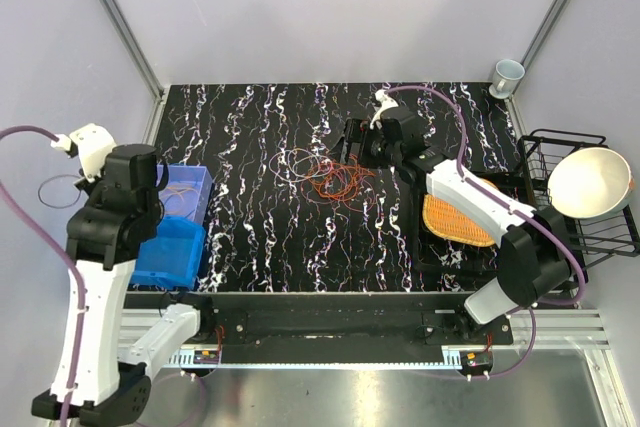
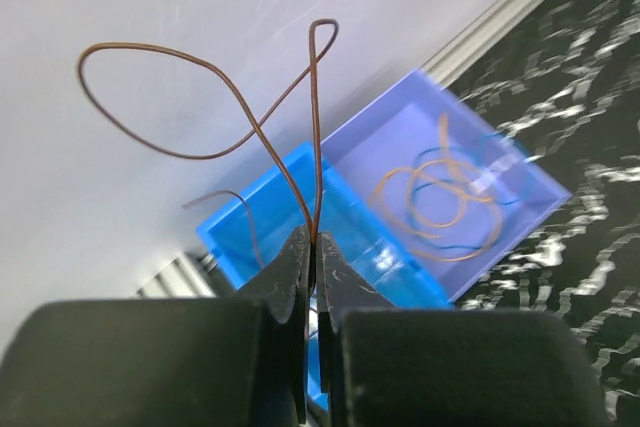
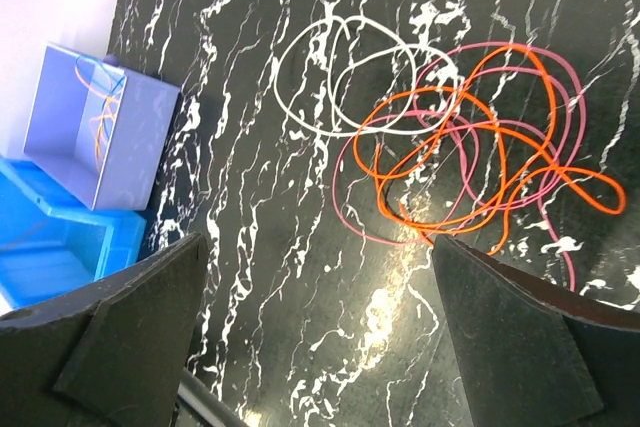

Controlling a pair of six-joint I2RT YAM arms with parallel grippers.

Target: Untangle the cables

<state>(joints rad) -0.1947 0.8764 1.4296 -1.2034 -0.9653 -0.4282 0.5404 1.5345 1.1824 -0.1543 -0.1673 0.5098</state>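
A loose tangle of cables (image 1: pixel 325 175) lies mid-table; the right wrist view shows orange (image 3: pixel 470 147), pink (image 3: pixel 560 77) and white (image 3: pixel 340 77) loops. My right gripper (image 3: pixel 320 277) hovers open just beside that tangle with nothing between its fingers (image 3: pixel 130 327). In the top view it (image 1: pixel 358 147) sits at the tangle's right side. My left gripper (image 2: pixel 312 239) is raised at the far left, shut on a thin brown cable (image 2: pixel 200 97) that loops upward from the jaws. Below it, a lilac bin (image 2: pixel 390 147) holds coiled orange and blue cables (image 2: pixel 445 197).
A bright blue bin (image 1: pixel 170 252) sits beside the lilac bin (image 1: pixel 207 192) at the table's left edge. At the right are an orange woven mat (image 1: pixel 455 217), a black wire rack (image 1: pixel 585 237) with a white bowl (image 1: pixel 590 182), and a cup (image 1: pixel 507 74) in the far corner.
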